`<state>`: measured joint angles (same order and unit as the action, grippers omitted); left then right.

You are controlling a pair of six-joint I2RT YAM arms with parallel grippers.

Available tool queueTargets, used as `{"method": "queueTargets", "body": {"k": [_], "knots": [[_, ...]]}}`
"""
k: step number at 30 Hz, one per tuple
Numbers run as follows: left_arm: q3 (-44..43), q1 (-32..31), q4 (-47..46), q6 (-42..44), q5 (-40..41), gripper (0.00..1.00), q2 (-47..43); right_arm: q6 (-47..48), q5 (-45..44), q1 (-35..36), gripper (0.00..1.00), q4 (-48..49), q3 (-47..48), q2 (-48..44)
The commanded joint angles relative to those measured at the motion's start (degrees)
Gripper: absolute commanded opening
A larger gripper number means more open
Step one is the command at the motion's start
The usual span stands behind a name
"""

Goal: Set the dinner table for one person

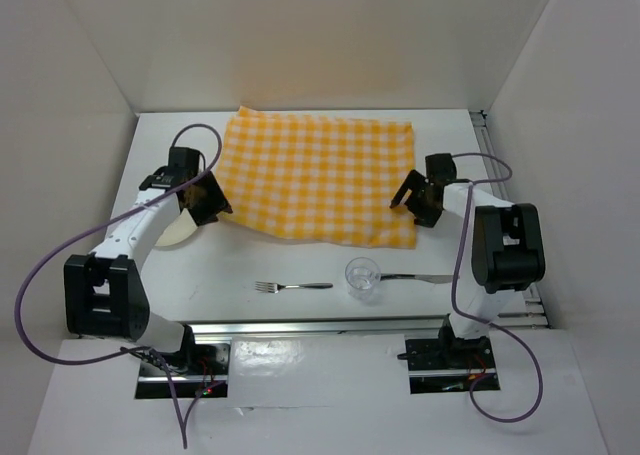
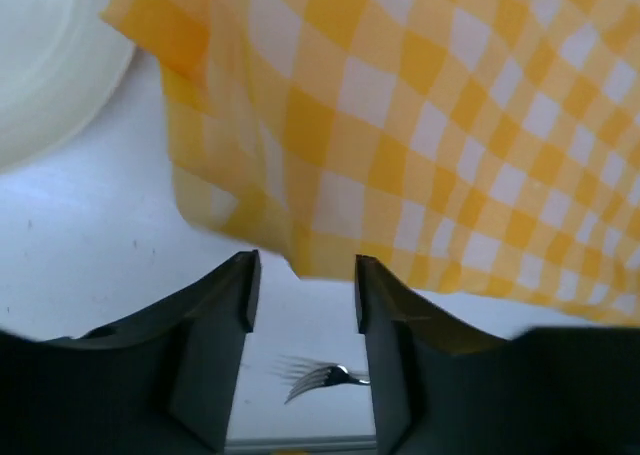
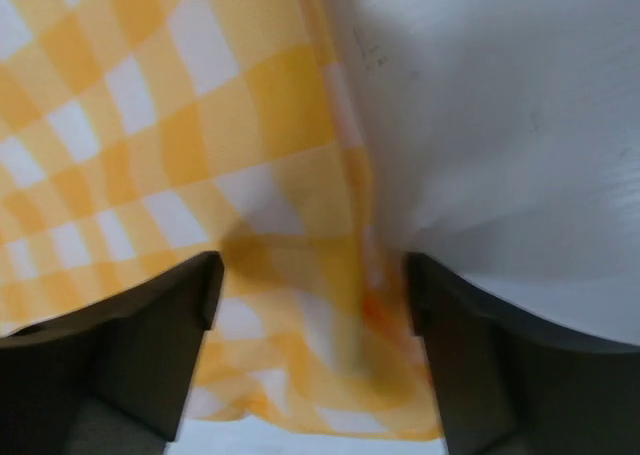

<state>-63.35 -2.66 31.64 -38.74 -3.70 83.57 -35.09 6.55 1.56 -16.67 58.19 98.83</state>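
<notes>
A: The left gripper (image 2: 306, 263) is partly open and empty. The right gripper (image 3: 313, 263) gapes wide over the cloth (image 1: 320, 175) edge, pinching nothing.

B: That cloth lies upper centre on the dinner table (image 1: 300, 260). The plate (image 2: 50, 65) sits at frame left, nearest the left gripper.

A yellow checked cloth (image 1: 320, 180) lies spread beyond a fork (image 1: 290, 287), a clear glass (image 1: 363, 277) and a knife (image 1: 415, 277).

Robot lab: walled white dinner table (image 1: 300, 265), metal rail (image 1: 330, 328).

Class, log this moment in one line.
cloth spread on dinner table; left arm jaws open; right arm jaws open; fork, glass, knife off cloth
</notes>
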Motion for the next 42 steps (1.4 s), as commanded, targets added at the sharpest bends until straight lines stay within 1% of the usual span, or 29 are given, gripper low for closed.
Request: {"method": "queueTargets", "body": {"k": [1,3,4,6,7,9,10,11,12,13,14,15,16,18,19,21,22,23,25,26,28,29,30,34,37,39,40,41,42], "knots": [[-0.79,0.37,4.91,-0.38,5.36,0.65,-3.33,2.13,-3.9,2.65,0.92,0.59,-0.1,-4.43],[-5.27,0.37,9.99,0.24,8.43,1.0,-2.54,2.74,-5.92,4.5,1.0,-1.6,2.44,-4.43],[-10.6,0.37,11.24,1.2,9.58,1.0,-2.53,2.75,-7.85,4.5,1.0,-2.49,3.76,-4.43],[-15.46,0.37,11.96,2.61,10.38,1.0,-2.01,3.36,-9.35,6.16,1.0,-4.76,8.32,-4.43],[-17.4,0.37,11.96,3.31,9.78,0.97,-2.01,3.36,-10.23,6.17,1.0,-5.48,9.91,-4.43],[-20.66,0.37,10.56,5.69,6.18,0.81,-0.26,3.89,-10.76,7.57,1.0,-7.14,14.21,-4.43],[-21.19,0.37,10.03,5.69,5.3,0.66,0.62,3.89,-10.76,7.58,1.0,-7.15,15.27,-3.74],[-21.2,0.37,8.8,6.3,3.55,0.37,1.67,3.89,-10.76,8.27,1.0,-7.85,16.07,-3.73],[-21.2,0.37,8.27,6.31,2.92,0.22,2.9,3.89,-9.89,8.89,0.98,-7.86,16.68,-3.21],[-21.2,0.37,8.26,6.31,2.13,0.09,6.31,3.89,-9.28,8.9,0.96,-7.86,16.69,-3.2],[-21.2,0.37,8.26,6.31,1.6,0.0,8.52,3.37,-7.88,8.9,0.95,-7.86,16.17,-2.68],[-21.2,-0.15,8.26,5.53,1.6,0.0,10.63,2.67,-7.86,8.9,0.91,-7.86,14.94,-2.67],[-20.68,-0.85,8.26,5.0,1.6,0.0,14.56,1.27,-8.56,9.42,0.89,-8.46,14.93,-2.15],[-19.98,-1.91,7.48,4.99,2.29,0.0,17.84,0.64,-9.09,9.42,0.85,-8.47,12.4,-2.15],[-19.97,-2.78,6.34,4.38,2.3,0.0,19.25,-0.06,-10.84,9.42,0.82,-9.6,11.86,-2.15],[-19.35,-3.49,6.33,3.85,2.3,0.0,22.94,-3.56,-17.33,9.42,0.76,-12.58,11.33,-1.62],[-19.35,-3.5,6.33,2.98,2.3,0.0,23.91,-4.8,-19.36,8.55,0.76,-14.86,11.33,-1.62],[-18.83,-4.11,5.81,2.97,2.3,0.0,24.53,-4.81,-20.07,8.02,0.76,-14.89,10.11,-2.49],[-17.42,-4.9,5.19,2.27,3.78,0.0,25.06,-5.51,-20.08,7.4,0.8,-13.49,7.99,-3.98],[-17.42,-5.51,4.49,1.74,3.79,0.0,25.06,-5.51,-20.78,7.4,0.84,-13.48,7.99,-5.12],[-15.84,-5.52,3.96,1.12,4.5,0.0,25.58,-6.12,-22.36,7.4,0.89,-13.48,7.46,-5.92],[-15.84,-5.52,3.96,1.12,4.5,0.0,26.11,-6.74,-22.98,7.4,0.93,-14.09,7.46,-6.62],[-14.18,-5.52,3.96,0.6,4.5,0.0,26.12,-8.31,-23.59,7.4,1.0,-14.1,7.46,-7.15],[-11.28,-6.13,3.17,0.07,5.11,0.0,26.73,-8.33,-24.12,9.59,1.0,-10.94,7.46,-9.27],[-8.55,-6.75,1.42,-1.07,5.11,0.0,26.21,-5.61,-22.46,12.32,1.0,-7.77,8.07,-9.27],[-8.01,-7.36,0.8,-1.07,5.11,0.0,26.21,-3.85,-19.92,13.38,1.0,-6.72,9.56,-5.34],[-7.23,-7.89,0.79,-1.6,5.11,0.0,26.21,-2.19,-16.51,13.99,1.0,-6.71,10.18,-3.83],[-7.22,-7.89,0.79,-1.6,5.11,0.0,25.68,-0.17,-13.26,13.99,0.97,-5.93,10.79,-2.25],[-6.44,-8.41,1.32,-1.6,5.63,0.0,25.68,0.72,-10.18,13.99,0.85,-5.75,11.41,0.98]]}}
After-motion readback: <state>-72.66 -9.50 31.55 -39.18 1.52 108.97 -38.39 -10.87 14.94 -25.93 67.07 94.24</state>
